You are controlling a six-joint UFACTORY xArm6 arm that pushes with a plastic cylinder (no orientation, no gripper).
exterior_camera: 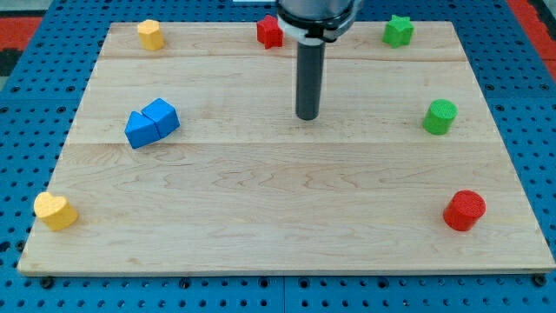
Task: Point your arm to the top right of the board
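My tip [307, 116] rests on the wooden board [278, 209] a little above its middle, under the dark rod that comes down from the view's top. It touches no block. The green star [398, 30] sits near the board's top right corner, up and to the right of the tip. The green cylinder [440, 116] stands at the right, level with the tip. The red star [270, 31] is at the top edge, just left of the rod.
Two blue blocks [151, 123] lie touching at the left. A yellow block [150, 35] sits at the top left, a yellow heart [55, 211] at the bottom left, a red cylinder [465, 210] at the bottom right.
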